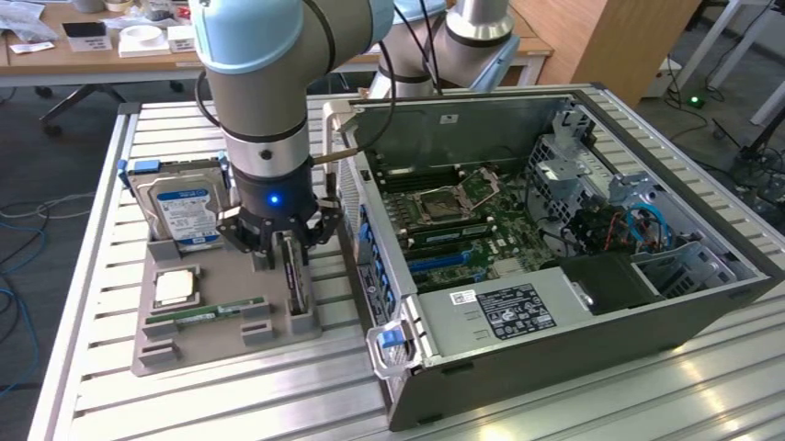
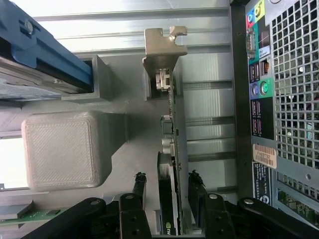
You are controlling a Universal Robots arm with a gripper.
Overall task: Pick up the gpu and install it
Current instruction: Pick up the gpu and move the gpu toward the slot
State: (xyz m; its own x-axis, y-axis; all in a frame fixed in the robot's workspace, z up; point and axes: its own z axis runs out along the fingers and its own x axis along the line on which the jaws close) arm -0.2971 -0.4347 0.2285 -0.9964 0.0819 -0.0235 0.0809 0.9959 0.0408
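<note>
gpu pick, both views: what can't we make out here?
- Exterior view: the gripper covers the top edge of the gpu.
- Wrist view: gpu is edge-on, faces unseen; one end runs off the picture's edge.
- Exterior view: expansion slots too small to tell which is free.
- Exterior view: arm hides part of the hard drive.

the end effector hides the top of the gpu; the hard drive is cut off.
</note>
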